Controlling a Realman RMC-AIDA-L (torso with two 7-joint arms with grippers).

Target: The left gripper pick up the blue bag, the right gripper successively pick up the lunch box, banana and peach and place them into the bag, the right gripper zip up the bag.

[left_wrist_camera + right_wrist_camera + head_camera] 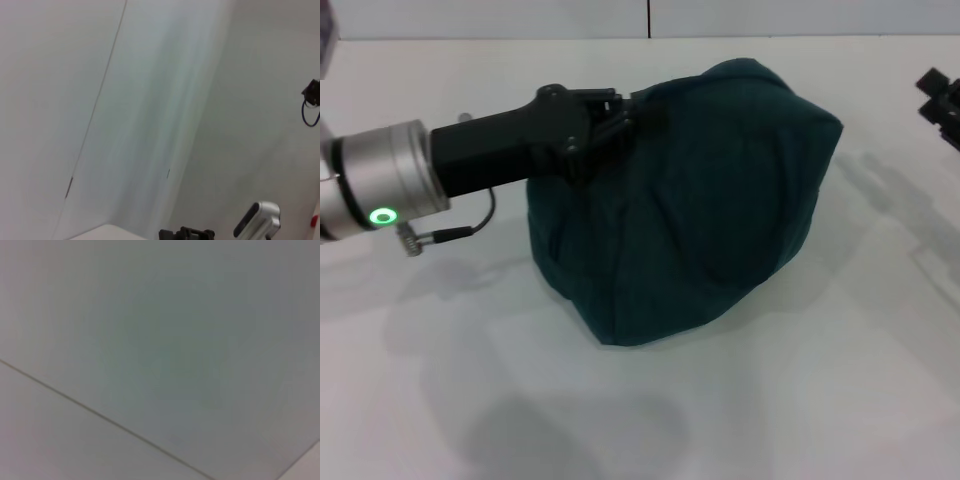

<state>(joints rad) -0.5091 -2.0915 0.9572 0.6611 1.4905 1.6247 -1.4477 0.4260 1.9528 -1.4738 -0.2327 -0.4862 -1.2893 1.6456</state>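
Head view. One blue bag (pixel 690 200), dark teal cloth, slumped on the white worktop (pixel 770 400) near its middle; bulging, contents hidden, zipper not to be made out. One left tool (pixel 620 112), black, reaching in from the left side and meeting the bag's upper left edge; its fingertips are lost against the dark cloth, so whether it is clenched on the fabric cannot be told. One silver wrist section with a green light (pixel 384 215) behind it. One right tool (pixel 942 105), cut off at the right edge, well apart from the bag; only a black part shows, state cannot be told. No lunch box, banana or peach in sight.

Left wrist view. Pale wall panels; two black parts (pixel 187 234) and one silver-grey part (pixel 257 220), all cut off at the frame's edge.

Right wrist view. Plain grey surface with one seam line; a second edge and a paler surface in the lower right corner.
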